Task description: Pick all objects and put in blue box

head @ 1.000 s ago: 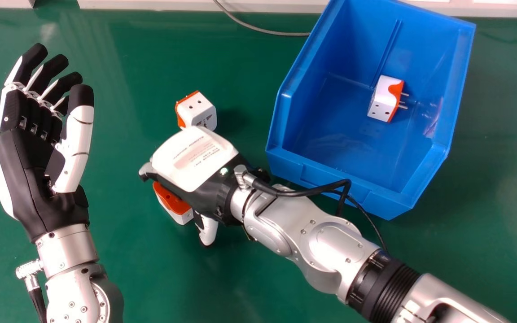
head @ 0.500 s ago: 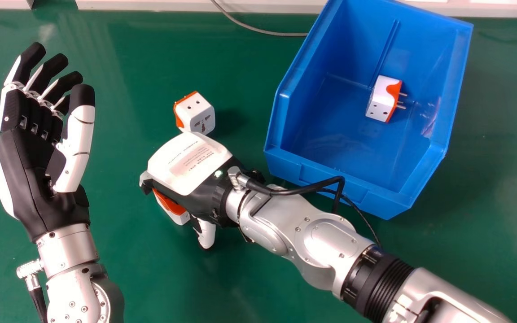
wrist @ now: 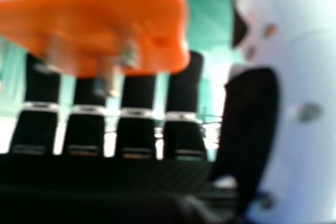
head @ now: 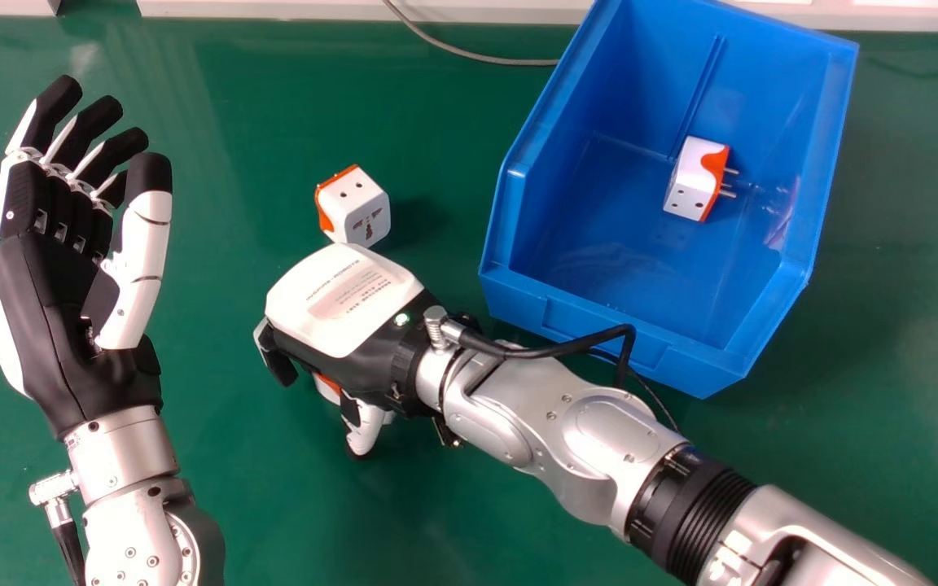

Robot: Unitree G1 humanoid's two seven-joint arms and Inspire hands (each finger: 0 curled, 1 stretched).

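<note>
1. Left hand (head: 50, 301): was open, palm up.
2. Right hand (head: 343, 301): was curled round one adapter (head: 326, 391), well in from the desk's (head: 257, 505) far edge.
3. Second adapter (head: 363, 207): sat just beyond.
4. Blue box (head: 599, 325): stood by that edge, third adapter (head: 690, 183) inside, near its right wall.

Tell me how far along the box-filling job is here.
Already done: one plug adapter lies inside the blue box. In hand: the right hand is over a second adapter, its fingers curled around it; how firm the grip is, I cannot tell. Left: that one has yet to reach the box, and a third adapter sits on the green table.
</note>
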